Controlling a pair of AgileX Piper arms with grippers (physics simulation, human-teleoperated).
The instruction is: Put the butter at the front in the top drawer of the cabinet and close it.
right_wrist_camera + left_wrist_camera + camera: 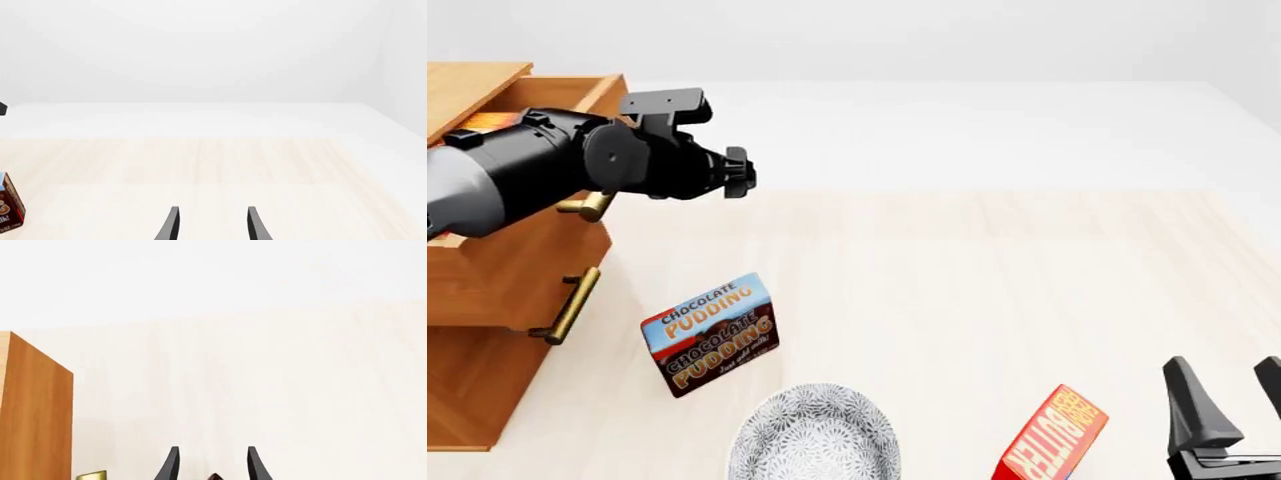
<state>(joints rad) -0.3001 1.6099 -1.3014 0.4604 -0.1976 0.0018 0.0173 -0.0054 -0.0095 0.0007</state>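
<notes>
While left arm [574, 165] fronts top drawer [554, 100], pudding box [711, 335], plate [814, 438]

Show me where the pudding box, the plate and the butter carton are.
Pudding box [711, 335], front view, on its printed face.
Plate [814, 438], front view, on its patterned surface.
Butter carton [1054, 443], front view, on its orange lettered face.

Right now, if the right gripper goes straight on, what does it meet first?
Nothing nearby, as far as I can tell: ahead of the right gripper lies only bare table, and the pudding box sits well aside.

Top drawer [574, 95] open; butter [1052, 440] near right claw [1244, 395], apart.
</notes>
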